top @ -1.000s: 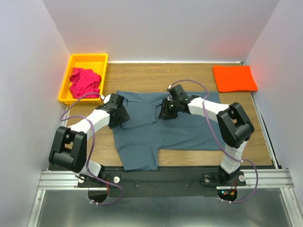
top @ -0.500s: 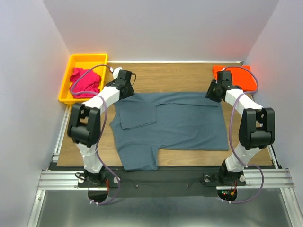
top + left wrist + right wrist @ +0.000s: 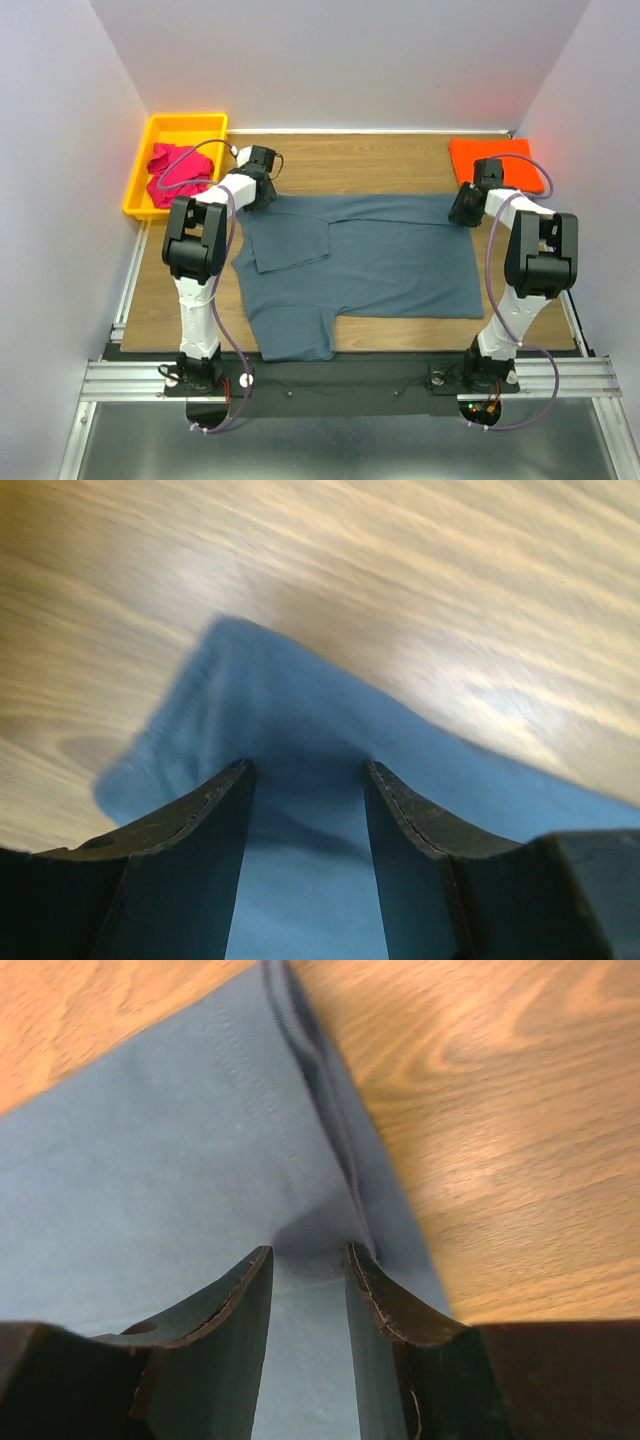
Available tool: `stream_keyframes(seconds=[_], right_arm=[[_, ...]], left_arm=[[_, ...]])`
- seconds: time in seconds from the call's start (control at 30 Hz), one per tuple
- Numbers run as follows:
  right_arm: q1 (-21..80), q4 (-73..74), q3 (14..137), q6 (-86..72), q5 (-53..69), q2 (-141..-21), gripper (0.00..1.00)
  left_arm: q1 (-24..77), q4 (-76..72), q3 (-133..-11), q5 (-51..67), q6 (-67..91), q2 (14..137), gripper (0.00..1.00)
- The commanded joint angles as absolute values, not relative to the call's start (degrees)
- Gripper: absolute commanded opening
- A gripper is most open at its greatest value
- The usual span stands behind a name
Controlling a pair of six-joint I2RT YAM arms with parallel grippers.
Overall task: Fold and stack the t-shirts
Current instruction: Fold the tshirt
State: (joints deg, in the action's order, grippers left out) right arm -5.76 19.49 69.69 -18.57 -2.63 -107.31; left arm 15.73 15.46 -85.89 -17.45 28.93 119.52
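Slate grey-blue t-shirt [image 3: 380, 265]: lying spread across the wooden table [image 3: 380, 160].
Orange t-shirt [image 3: 495, 162]: sitting folded, far right.
Magenta-pink t-shirt [image 3: 172, 176]: lying crumpled in the yellow bin [image 3: 186, 124].
Left gripper [image 3: 307, 765], right gripper [image 3: 308, 1250]: fingers parted, straddling the grey-blue shirt's far corners.

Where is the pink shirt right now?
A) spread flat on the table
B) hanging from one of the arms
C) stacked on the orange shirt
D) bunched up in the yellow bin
D: the pink shirt lies crumpled inside the yellow bin, apart from the orange shirt.
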Motion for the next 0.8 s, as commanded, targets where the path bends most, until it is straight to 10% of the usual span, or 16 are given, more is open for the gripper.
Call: stream_keyframes(seconds=[0.0,0.77], right_arm=[[-8.1,19.6,69.7,-16.3,-5.4,-108.8,0.41],[-5.1,19.7,78.0,-15.0,2.4,-107.7,0.43]], left_arm=[[13.9,16.8,-87.9,-19.8,27.9,121.3,0.59],[12.0,17.8,-87.5,-18.7,28.2,120.8,0.58]])
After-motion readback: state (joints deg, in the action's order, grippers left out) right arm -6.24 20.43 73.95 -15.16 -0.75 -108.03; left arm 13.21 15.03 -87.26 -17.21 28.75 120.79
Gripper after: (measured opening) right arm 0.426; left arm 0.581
